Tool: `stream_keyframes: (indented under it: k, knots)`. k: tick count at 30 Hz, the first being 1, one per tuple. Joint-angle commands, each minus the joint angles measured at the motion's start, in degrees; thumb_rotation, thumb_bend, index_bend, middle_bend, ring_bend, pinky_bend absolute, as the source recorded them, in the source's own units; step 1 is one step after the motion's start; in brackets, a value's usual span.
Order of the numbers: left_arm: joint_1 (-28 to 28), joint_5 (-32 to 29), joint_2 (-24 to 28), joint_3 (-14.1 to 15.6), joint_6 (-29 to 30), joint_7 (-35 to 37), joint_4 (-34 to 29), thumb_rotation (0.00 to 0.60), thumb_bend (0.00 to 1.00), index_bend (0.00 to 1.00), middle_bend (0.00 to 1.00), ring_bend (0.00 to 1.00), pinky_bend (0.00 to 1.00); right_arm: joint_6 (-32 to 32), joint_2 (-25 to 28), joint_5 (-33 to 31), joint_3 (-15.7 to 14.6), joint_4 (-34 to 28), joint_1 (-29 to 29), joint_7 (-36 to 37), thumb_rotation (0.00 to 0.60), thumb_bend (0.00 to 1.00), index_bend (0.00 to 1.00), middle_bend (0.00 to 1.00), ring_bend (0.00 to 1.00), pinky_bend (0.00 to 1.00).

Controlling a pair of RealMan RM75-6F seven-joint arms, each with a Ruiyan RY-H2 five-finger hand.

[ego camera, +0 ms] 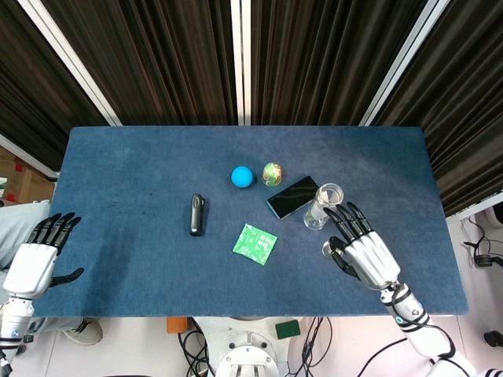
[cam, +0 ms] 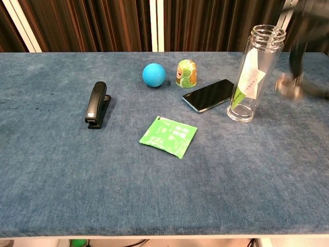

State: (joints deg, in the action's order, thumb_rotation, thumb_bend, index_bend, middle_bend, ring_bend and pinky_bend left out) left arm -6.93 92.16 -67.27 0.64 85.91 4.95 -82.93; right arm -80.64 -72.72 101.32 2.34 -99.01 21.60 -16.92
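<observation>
Head view: right hand [ego camera: 363, 253] up over the worktop [ego camera: 118, 196], just beside the clear bottle [ego camera: 324, 206], fingers spread, thumb tucked in. Left hand [ego camera: 31, 263] off the left edge, fingers apart, holding nothing.

Chest view: blurry right hand near the bottle top, pinching a small round lid [cam: 287, 85]. Best to pinch tight, go slow, stay clear of the tall bottle.
</observation>
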Motion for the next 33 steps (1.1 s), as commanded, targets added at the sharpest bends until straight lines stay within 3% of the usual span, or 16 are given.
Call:
stream_keyframes:
  k: [1,6,12,22,33]
  knots:
    - [-0.05,-0.04,0.01,-0.01,-0.08,0.15,0.06,0.600,0.03,0.10,0.08,0.05,0.12,3.31,7.07,-4.97,5.69,-9.23,2.86,-4.92,0.600,0.43,0.66,0.04,0.00,0.00]
    - [-0.03,-0.12,0.12,-0.05,0.00,0.30,0.02,0.600,0.03,0.10,0.08,0.05,0.12,8.89,11.57,-12.84,11.07,-14.99,6.64,-7.68,0.600,0.44,0.66,0.04,0.00,0.00]
    - [-0.10,-0.20,0.04,-0.01,-0.22,0.67,0.17,0.600,0.03,0.10,0.08,0.05,0.12,15.14,13.63,-23.17,15.27,-16.61,11.37,-11.82,0.600,0.44,0.67,0.05,0.00,0.00]
    - [-0.33,-0.61,-0.07,-0.20,-0.65,1.12,0.51,0.600,0.03,0.10,0.08,0.05,0.12,19.39,12.80,-34.39,15.81,-14.81,16.07,-17.43,0.600,0.44,0.68,0.04,0.00,0.00]
    - [-0.50,-0.88,-0.26,-0.23,-1.05,1.66,1.15,0.600,0.03,0.10,0.08,0.05,0.12,19.69,12.00,-37.63,14.11,-12.59,17.70,-17.43,0.600,0.44,0.68,0.04,0.00,0.00]
